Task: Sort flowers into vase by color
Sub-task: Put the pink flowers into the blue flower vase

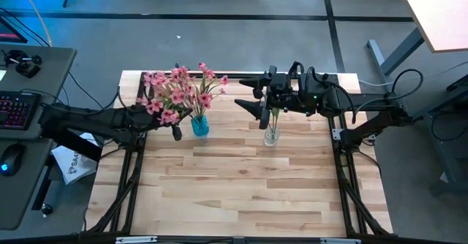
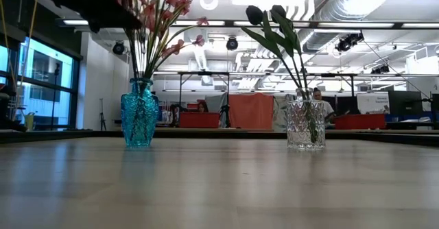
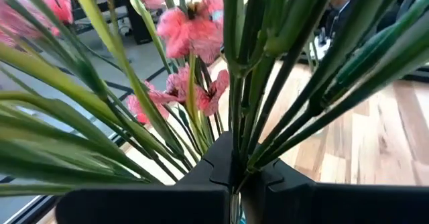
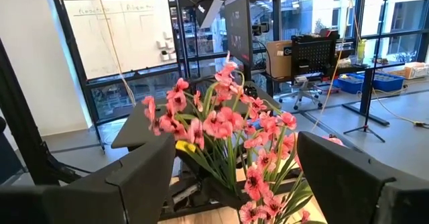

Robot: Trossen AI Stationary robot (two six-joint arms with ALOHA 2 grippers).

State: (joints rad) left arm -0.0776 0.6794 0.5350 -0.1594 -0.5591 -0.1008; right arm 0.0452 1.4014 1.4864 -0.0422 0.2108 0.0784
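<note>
Wooden table [image 1: 241, 193], light planks. Two vases stand on it near the far edge: blue vase [image 1: 199, 125] holding pink flowers [image 1: 178, 90], clear glass vase [image 1: 271, 135] holding dark tulips [image 2: 264, 13]. Vases apart, both upright.

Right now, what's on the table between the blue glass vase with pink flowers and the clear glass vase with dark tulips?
Nothing: bare wood lies between the blue glass vase and the clear glass vase, plainest in the low view; the high view agrees.

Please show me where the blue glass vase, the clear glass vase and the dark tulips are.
Blue textured glass vase [image 2: 140, 112]: low view, middle of its body.
Clear cut-glass vase [image 2: 306, 125]: low view, middle of its body.
Near-black tulips with green leaves [image 2: 255, 14]: low view, one dark bloom.
</note>
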